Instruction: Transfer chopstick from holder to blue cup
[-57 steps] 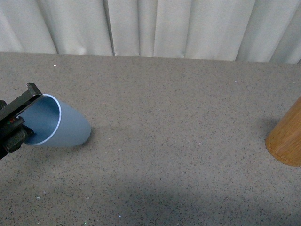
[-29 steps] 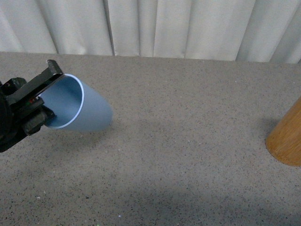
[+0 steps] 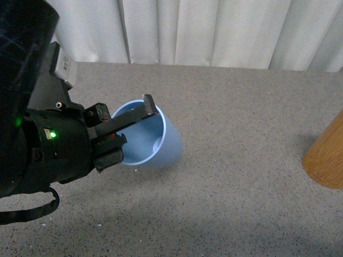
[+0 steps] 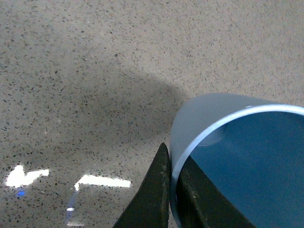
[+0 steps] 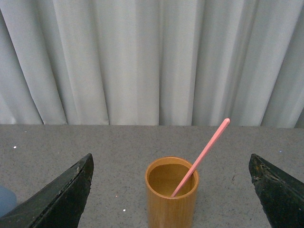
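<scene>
The blue cup (image 3: 169,143) is tilted, its mouth towards the front camera, near the middle left of the table. My left gripper (image 3: 126,131) is shut on its rim, one finger inside and one outside, as the left wrist view (image 4: 172,164) shows on the cup (image 4: 223,111). The holder (image 3: 327,158) stands at the far right edge. In the right wrist view the holder (image 5: 171,204) is upright with one pink chopstick (image 5: 203,154) leaning out of it. My right gripper (image 5: 171,192) is open, its fingers (image 5: 64,192) wide on both sides of the holder and short of it.
A grey speckled tabletop (image 3: 241,203) runs back to a white curtain (image 3: 214,32). A sliver of the blue cup (image 5: 4,199) shows at the edge of the right wrist view. The left arm's black body (image 3: 37,144) fills the front view's left side.
My left arm has moved right and towards the table's middle, carrying the blue cup with it. The cup has turned more upright. The holder has not moved.
</scene>
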